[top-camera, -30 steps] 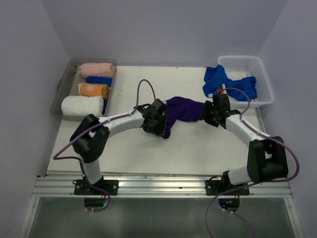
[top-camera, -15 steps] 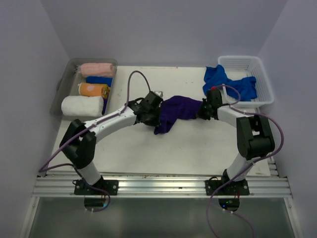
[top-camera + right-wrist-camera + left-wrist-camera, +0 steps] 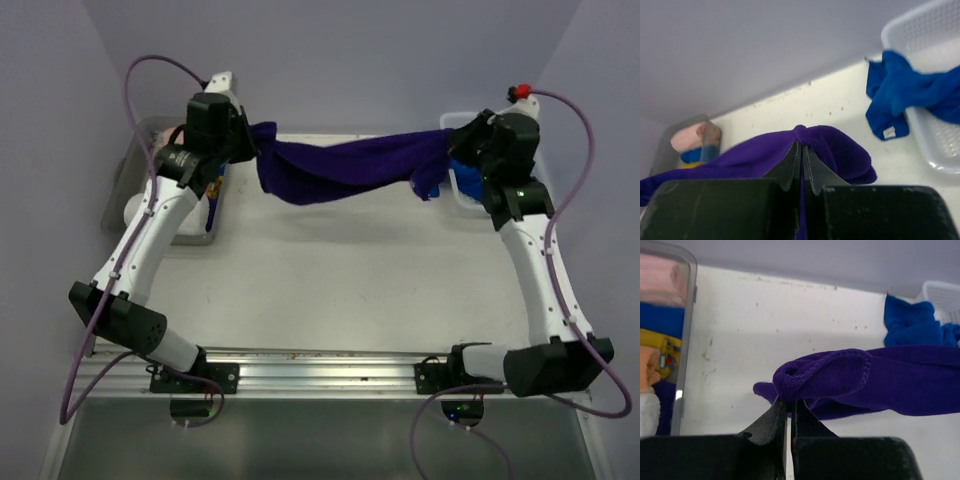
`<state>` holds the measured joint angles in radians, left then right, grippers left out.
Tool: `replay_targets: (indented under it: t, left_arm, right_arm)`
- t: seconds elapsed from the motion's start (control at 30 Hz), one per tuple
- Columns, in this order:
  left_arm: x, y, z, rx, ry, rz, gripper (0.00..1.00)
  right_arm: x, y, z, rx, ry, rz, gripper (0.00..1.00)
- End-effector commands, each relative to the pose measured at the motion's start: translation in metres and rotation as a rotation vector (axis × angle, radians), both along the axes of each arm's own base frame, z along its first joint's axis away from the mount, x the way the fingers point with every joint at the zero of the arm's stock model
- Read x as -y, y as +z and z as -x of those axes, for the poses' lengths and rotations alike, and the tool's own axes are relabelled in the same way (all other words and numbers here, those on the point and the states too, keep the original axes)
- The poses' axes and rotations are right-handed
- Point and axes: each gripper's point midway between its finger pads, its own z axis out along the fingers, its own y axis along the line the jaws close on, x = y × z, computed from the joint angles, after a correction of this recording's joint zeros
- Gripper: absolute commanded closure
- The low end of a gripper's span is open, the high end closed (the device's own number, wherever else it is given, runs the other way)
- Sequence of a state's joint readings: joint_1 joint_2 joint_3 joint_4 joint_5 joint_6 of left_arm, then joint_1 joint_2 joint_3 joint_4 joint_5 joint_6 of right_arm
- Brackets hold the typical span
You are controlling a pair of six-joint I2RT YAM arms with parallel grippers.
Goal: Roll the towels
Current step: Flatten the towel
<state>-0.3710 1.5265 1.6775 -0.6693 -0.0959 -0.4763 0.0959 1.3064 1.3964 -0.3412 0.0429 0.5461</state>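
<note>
A dark purple towel hangs stretched in the air across the back of the table. My left gripper is shut on its left end, and my right gripper is shut on its right end. The cloth sags in the middle and a fold droops lower near the left end. Royal blue towels spill from the white basket at back right, also in the wrist views. Rolled towels, pink, blue, orange and white, lie in the clear bin at back left.
The white table stretches below the hanging towel. The clear bin's rim stands by my left arm. The purple walls close the back and sides. A metal rail runs along the near edge with both arm bases on it.
Both grippers closed on the purple towel's ends, lifted it off the table and pulled apart toward the back corners, so the bunched cloth now hangs stretched.
</note>
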Motion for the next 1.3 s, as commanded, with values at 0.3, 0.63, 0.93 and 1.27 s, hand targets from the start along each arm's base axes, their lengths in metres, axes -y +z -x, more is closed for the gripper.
replay_targets:
  t: [0.3, 0.63, 0.93, 1.27]
  left_arm:
    - [-0.068, 0.011, 0.03, 0.091, 0.085, 0.006, 1.0]
    - [-0.044, -0.027, 0.022, 0.005, 0.004, 0.079, 1.0]
    - [-0.037, -0.141, -0.062, -0.317, 0.063, -0.041, 0.29]
    - [-0.071, -0.185, 0.026, -0.41, 0.16, -0.15, 0.33]
  right_arm:
    - [0.062, -0.034, 0.143, -0.106, -0.232, 0.117, 1.0]
    - [0.045, -0.085, 0.159, -0.252, -0.128, 0.105, 1.0]
    - [0.028, -0.181, 0.065, -0.527, -0.056, 0.131, 0.58]
    - [0.016, -0.22, 0.128, -0.565, 0.012, 0.072, 0.52]
